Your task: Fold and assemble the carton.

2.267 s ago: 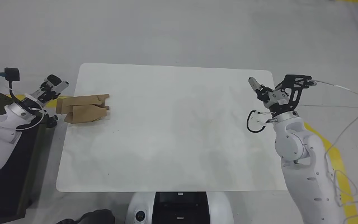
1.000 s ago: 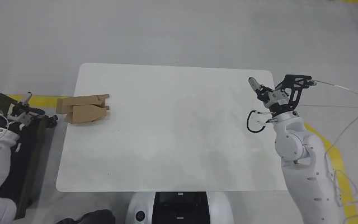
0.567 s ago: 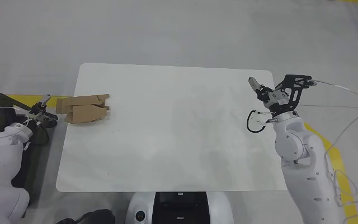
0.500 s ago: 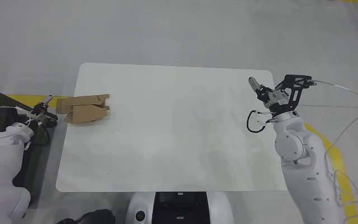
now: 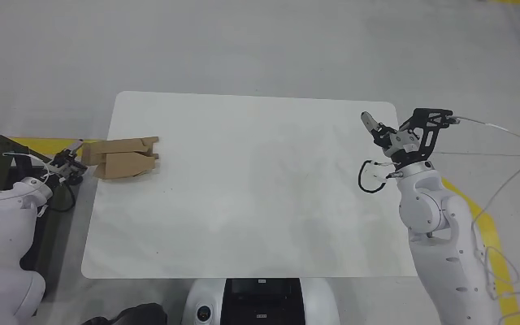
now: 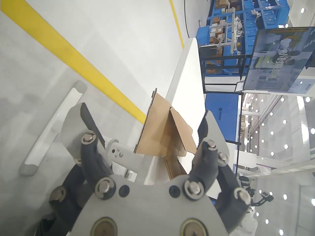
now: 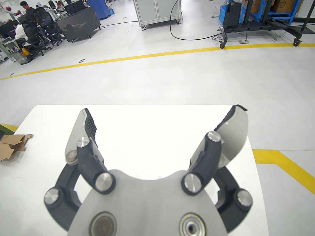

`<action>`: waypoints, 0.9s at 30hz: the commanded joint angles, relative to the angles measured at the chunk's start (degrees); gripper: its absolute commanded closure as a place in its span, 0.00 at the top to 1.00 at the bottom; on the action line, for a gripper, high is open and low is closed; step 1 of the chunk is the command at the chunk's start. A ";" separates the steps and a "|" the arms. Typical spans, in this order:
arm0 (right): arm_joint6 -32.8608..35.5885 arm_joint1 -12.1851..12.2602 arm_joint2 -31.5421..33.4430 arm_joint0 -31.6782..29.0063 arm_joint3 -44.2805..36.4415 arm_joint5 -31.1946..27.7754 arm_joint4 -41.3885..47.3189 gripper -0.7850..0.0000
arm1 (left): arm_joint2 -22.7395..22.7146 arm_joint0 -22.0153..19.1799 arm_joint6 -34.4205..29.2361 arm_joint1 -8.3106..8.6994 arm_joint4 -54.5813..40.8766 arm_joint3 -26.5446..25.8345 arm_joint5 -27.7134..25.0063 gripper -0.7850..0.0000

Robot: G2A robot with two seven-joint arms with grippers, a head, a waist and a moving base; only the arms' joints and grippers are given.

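A brown flattened carton (image 5: 122,158) lies at the left edge of the white table (image 5: 260,195), partly overhanging it. My left gripper (image 5: 71,157) hovers just off that edge, open, with the carton (image 6: 163,133) between and ahead of its fingers, not touching. My right gripper (image 5: 372,123) is held above the table's right edge, open and empty (image 7: 162,120); from there the carton (image 7: 12,143) shows far across the table.
A dark bin (image 5: 24,236) stands on the floor left of the table. Yellow floor tape (image 6: 66,50) runs beside the table. Cables (image 5: 496,130) trail from the right arm.
My left arm swung away from the carton down toward the floor bin, then came back to the table's left edge near the carton. The right arm and carton stayed still.
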 commanded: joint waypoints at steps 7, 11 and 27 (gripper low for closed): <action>0.00 0.00 0.00 0.00 0.00 0.00 0.00 1.00 | 1.30 -0.42 -2.03 -0.41 3.26 -1.29 0.61 0.16; 0.00 0.00 0.00 0.00 0.00 0.00 0.00 1.00 | 1.30 -0.42 -2.03 -0.41 3.26 -1.29 0.61 0.00; 0.00 0.00 0.00 0.00 0.00 0.00 0.00 1.00 | 1.30 -0.42 -2.03 -0.41 3.26 -1.29 0.61 0.00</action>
